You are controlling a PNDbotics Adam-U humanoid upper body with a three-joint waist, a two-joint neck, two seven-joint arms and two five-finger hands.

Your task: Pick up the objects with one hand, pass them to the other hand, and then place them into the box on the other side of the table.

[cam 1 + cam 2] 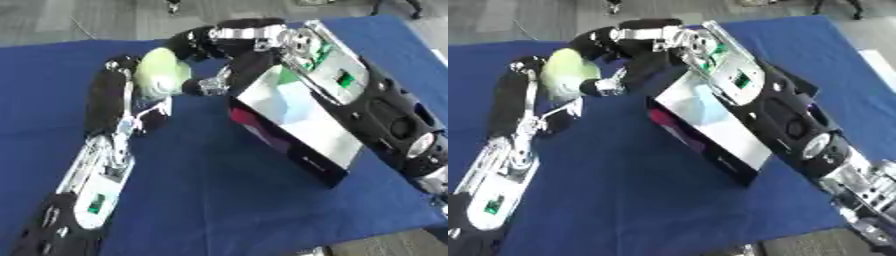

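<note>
One pale green rounded object (pixel 160 74) is being shown, and one open box with shiny silver walls and a dark red side (pixel 293 131) is being shown beside it. One table covered with a blue cloth (pixel 219 200) is being seen beneath them. Two black and silver robot arms are being counted, each ending in one hand: the left hand (pixel 122 90) and the right hand (pixel 206 42).

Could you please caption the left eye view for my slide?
Both hands meet at a pale green round object beside the box.
</note>
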